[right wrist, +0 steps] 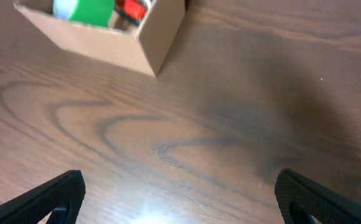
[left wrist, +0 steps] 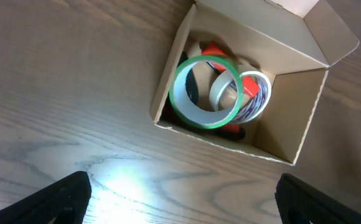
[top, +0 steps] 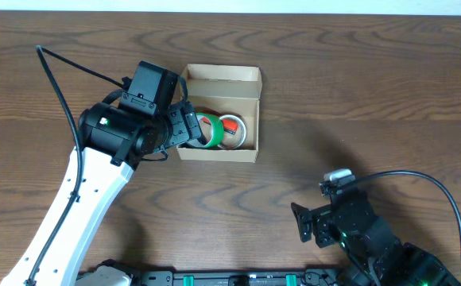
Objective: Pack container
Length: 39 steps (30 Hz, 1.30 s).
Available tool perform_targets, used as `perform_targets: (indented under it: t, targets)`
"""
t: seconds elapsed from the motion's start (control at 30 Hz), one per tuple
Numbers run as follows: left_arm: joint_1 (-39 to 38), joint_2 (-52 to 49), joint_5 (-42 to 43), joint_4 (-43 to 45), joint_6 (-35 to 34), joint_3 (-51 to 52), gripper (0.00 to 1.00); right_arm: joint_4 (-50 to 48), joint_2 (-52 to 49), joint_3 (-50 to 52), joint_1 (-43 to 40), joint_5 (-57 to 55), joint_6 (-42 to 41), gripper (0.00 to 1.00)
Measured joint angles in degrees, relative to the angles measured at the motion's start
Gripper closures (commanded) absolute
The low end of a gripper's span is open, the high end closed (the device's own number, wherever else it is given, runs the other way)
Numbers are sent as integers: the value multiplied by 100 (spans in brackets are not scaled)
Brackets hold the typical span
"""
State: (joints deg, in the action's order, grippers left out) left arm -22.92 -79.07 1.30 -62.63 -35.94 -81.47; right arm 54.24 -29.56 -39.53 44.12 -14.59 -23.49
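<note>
A small rectangular tan-brown cardboard container (top: 218,153) sits on the dark wood-grain table (top: 358,95), nearer the far edge than the near one and a little left of the middle. Its attached flap lid (top: 222,76) is open, hinged on the side facing the far edge and standing up from that wall.

Two rolls of tape lie crowded together in the container. A green-edged roll with a pale core (left wrist: 179,99) leans tilted at the left end. Through its hole shows part of a smaller whitish roll (left wrist: 221,92), which sits beside it and has purple print inside its core. Something red (left wrist: 215,50) and something black lie under them, but what they are cannot be told.

The left tool (top: 189,127) is on a white arm (top: 79,206) reaching in from the near left corner, and it hangs at the container's left wall. Its fingers (left wrist: 65,199) are spread wide with nothing between them; whether it touches the cardboard cannot be told.

The right tool (top: 304,222) is low by the near edge towards the right corner, well apart from the container. Its fingers (right wrist: 53,199) are also spread wide and empty over bare wood, and its wrist view catches only a corner of the container at upper left
</note>
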Motion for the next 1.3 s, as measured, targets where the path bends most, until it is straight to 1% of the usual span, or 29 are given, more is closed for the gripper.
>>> perform_targets:
  t: [0.2,0.27,0.37,0.4,0.47,0.5,0.53,0.57,0.6,0.63,0.67,0.7,0.77,0.8,0.9,1.03,1.13,1.3]
  targets:
    - [0,0,0,2,0,0,5,-605,-57,-4,-83,-138,0,1]
    - [0,0,0,7,0,0,4,-761,-245,-42,-273,4,2,1]
    - [4,0,0,83,0,0,3,-881,-796,-264,-684,369,96,1]
    - [9,0,-2,125,2,0,5,-887,-1084,-413,-879,490,155,1]
    - [76,0,9,205,-22,0,26,-896,-1641,-778,-1252,636,258,2]
    - [118,0,4,262,0,0,37,-905,-1902,-966,-1425,708,308,9]
    - [223,0,13,350,-15,0,51,-911,-2247,-1233,-1657,748,393,23]
    - [323,0,17,433,-13,0,64,-929,-2520,-1462,-1843,787,442,32]
    - [435,0,20,538,15,0,72,-935,-2688,-1611,-1952,822,442,38]
    - [608,0,42,658,15,0,81,-992,-2977,-1838,-2146,892,498,51]
    - [752,0,66,737,22,0,90,-1086,-3222,-2017,-2293,953,522,59]
    - [964,-9,138,881,9,0,94,-1204,-3504,-2188,-2452,1047,527,70]
    - [1335,-50,262,1117,46,-2,94,-1495,-3954,-2378,-2669,1241,549,93]
    - [1556,-109,376,1255,63,-2,95,-1687,-4218,-2441,-2782,1405,522,99]
    - [2037,-380,767,1661,85,-9,94,-2140,-4872,-2500,-3034,1871,391,99]
    - [2551,-1104,1578,2271,109,-24,95,-2632,-5574,-2503,-3289,2450,72,99]
    - [2769,-1759,2216,2577,109,-24,95,-3056,-6017,-2503,-3403,2844,-236,99]
    - [2920,-2785,3152,2940,13,-24,95,-3585,-6605,-2505,-3432,3274,-758,99]
